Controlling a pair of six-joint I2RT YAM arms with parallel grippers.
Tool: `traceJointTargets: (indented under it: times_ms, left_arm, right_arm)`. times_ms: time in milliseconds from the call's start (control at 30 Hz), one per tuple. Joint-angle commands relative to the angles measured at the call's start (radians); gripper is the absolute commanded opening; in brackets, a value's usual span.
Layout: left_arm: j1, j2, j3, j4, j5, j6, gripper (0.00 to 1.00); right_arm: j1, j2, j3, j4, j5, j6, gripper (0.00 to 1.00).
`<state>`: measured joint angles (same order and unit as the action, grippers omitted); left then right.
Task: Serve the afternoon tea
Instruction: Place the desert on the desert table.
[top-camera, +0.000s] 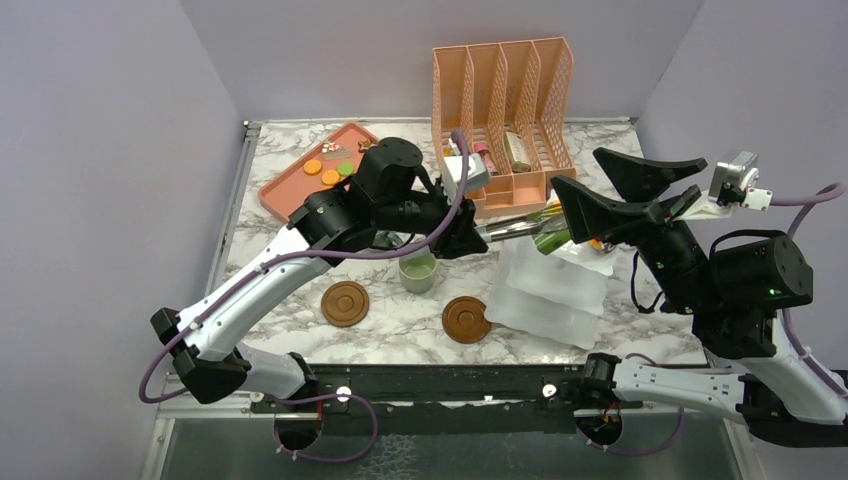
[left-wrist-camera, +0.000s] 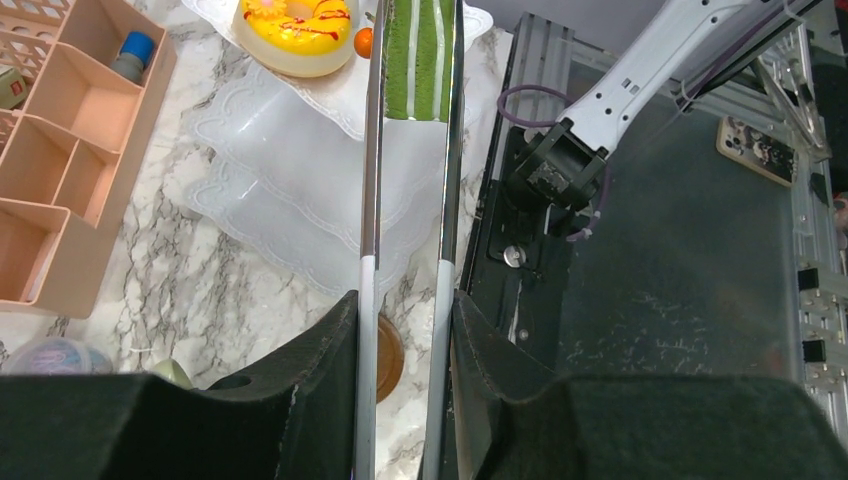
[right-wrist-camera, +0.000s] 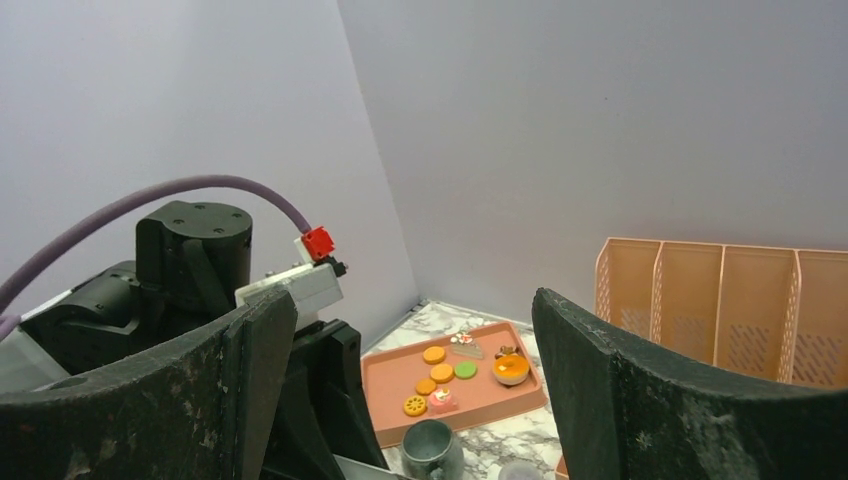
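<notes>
Left gripper (left-wrist-camera: 405, 310) clamps tongs (left-wrist-camera: 371, 180), green cake (left-wrist-camera: 420, 60) between their tips, right gripper (right-wrist-camera: 412, 300) spread wide

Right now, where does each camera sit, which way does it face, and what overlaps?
Top: above and behind the bases, looking down on the table; left arm and right arm show.
Left wrist: above the table, looking along the tongs at the green cake; left gripper shows.
Right wrist: facing the back-left corner and pink tray; open right gripper and left arm show.
Shared: top and left wrist see the tongs.
</notes>
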<state>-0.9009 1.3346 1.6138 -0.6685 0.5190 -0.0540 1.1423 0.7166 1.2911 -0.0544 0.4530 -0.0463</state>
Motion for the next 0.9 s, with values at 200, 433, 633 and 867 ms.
traceJointTargets:
  times_ms: [200,433,633,867]
  left_arm:
    - [-0.015,0.057,0.047,0.063,0.015,0.121,0.27]
    - [-0.02,0.077,0.042,0.063,0.013,0.161,0.27]
    - [-0.021,0.086,0.068,0.063,0.012,0.181,0.27]
    - [-0.021,0.087,0.072,0.063,-0.004,0.22,0.27]
  right_arm:
    - [-0.001,-0.021,-0.004,0.012,0.031,-0.024,0.93]
    - [-0.001,-0.01,-0.009,0.018,0.033,-0.027,0.93]
    - [-0.001,-0.02,-0.027,0.039,0.034,-0.028,0.94]
    - [-0.001,-0.021,-0.026,0.036,0.035,-0.035,0.93]
